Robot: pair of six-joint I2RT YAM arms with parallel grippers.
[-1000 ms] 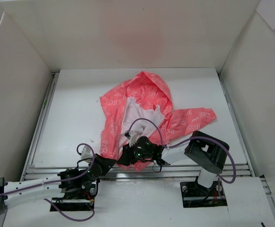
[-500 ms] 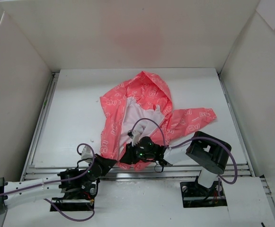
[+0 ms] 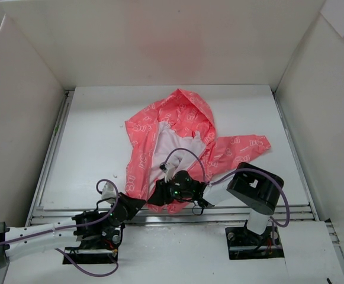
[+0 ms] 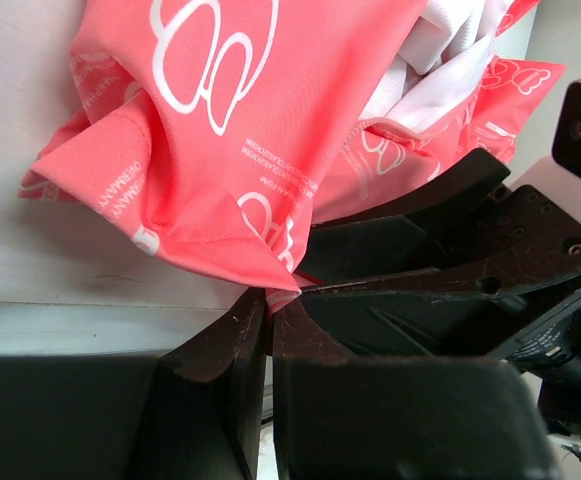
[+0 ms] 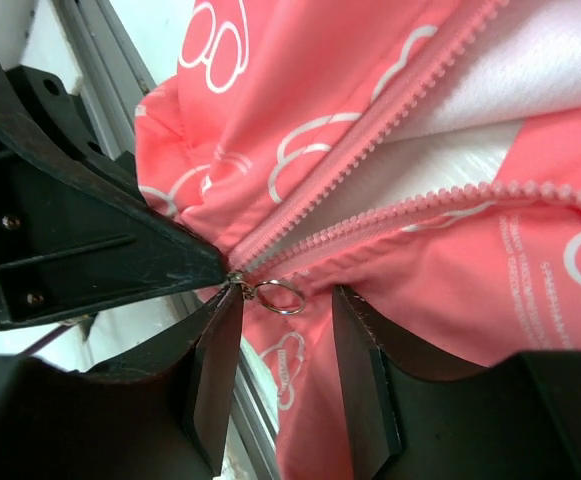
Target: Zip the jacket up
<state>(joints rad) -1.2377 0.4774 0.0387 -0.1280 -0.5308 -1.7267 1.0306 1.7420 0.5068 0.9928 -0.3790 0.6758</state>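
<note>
The jacket (image 3: 172, 133) lies spread on the white counter (image 3: 95, 142). Its long axis runs from the arms' side toward the far wall and leans a little to the right at the far end. The hood (image 3: 189, 106) points away, well beyond both sets of fingers, and the hem lies right at them. The front is open, with white lining (image 3: 172, 142) showing between the coral panels. One sleeve (image 3: 243, 148) stretches out to the right, beyond the right arm's wrist.

The left fingers (image 4: 267, 320) are pressed together on a corner of the jacket's hem, and the fabric bunches out just past their tips. In the right wrist view their dark tip sits exactly where the two zipper tracks (image 5: 370, 130) meet.

The right fingers (image 3: 161, 195) stand apart, one on each side of the zipper's bottom end. A small metal ring pull (image 5: 280, 297) hangs in the gap between them, close to the finger nearer the left arm. Whether it touches that finger I cannot tell, and nothing is clamped.

Compared with a second ago, the jacket's outline in the overhead view is the same, and the left arm lies along the same line. The right arm's wrist has edged slightly, and its dark elbow block (image 3: 253, 188) sits a touch further toward the left arm than it did half a second ago.
</note>
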